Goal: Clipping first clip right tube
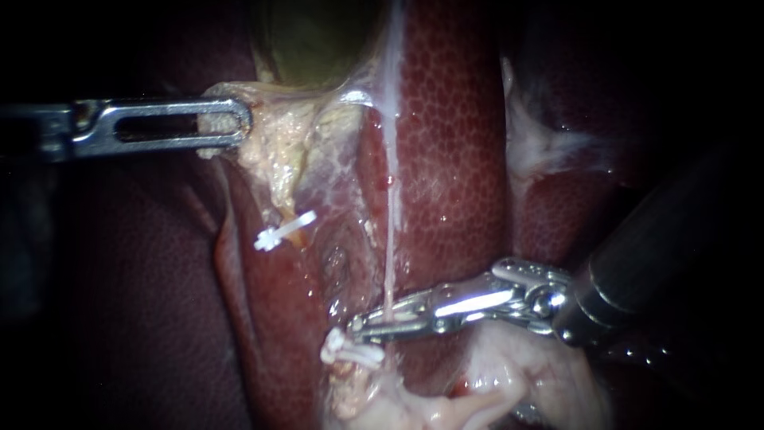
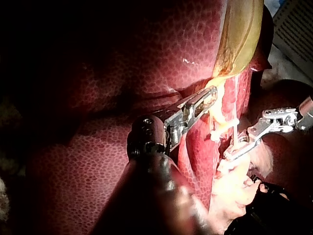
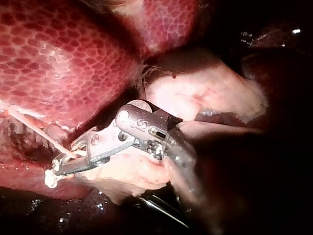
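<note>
The liver [image 1: 454,143] is lying beneath both instruments. The gallbladder [image 1: 310,40] is sitting just beyond the left instrument [image 1: 239,123], whose jaws are clamping pale tissue [image 1: 270,147] at its base. The right instrument [image 1: 362,326] is gripping the thin right tube [image 1: 390,199] between its jaws, with a white clip [image 1: 346,350] lying just beside their tips.

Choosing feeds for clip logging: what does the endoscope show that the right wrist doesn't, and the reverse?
Endoscope only: the left instrument, jaws shut on pale tissue below the gallbladder, and the upper clip.
Right wrist only: nothing new, just a broader look at the pale lump beyond the instrument.
Both: the right instrument with its tip at the thin tube, the lower clip beside that tip, and the liver.
</note>
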Available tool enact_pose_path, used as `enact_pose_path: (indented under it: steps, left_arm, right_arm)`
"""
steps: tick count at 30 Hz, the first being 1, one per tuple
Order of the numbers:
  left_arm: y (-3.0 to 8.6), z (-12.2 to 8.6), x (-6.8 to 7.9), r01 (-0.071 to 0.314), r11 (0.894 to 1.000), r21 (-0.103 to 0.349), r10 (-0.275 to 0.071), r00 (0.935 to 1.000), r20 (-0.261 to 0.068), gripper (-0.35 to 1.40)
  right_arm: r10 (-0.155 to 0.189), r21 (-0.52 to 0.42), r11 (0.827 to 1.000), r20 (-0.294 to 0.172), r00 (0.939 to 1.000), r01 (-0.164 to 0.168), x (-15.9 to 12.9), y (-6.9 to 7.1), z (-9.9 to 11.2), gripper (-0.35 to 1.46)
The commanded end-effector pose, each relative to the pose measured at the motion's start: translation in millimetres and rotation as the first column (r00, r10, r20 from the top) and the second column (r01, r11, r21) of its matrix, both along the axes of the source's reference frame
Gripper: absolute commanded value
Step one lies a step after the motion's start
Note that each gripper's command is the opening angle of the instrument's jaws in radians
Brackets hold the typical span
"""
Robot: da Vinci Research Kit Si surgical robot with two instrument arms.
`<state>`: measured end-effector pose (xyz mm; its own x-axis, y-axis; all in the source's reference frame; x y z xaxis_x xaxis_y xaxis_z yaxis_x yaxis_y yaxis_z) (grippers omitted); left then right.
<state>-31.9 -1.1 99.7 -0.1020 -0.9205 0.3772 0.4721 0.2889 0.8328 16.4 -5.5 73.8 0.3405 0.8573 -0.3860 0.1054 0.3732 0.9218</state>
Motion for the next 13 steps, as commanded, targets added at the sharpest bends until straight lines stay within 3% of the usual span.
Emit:
enact_pose_path:
  steps: [1,13]
  left_arm:
    - [0.0,0.0,0.0,0.0,1.0,0.0,0.0,1.0,0.0,-0.35]
    - [0.0,0.0,0.0,0.0,1.0,0.0,0.0,1.0,0.0,-0.35]
  right_arm:
    - [0.001,0.0,1.0,0.0,1.0,-0.001,0.0,0.0,0.0,-0.35]
    - [-0.001,0.006,1.0,0.001,1.0,0.001,0.0,0.0,0.0,-0.35]
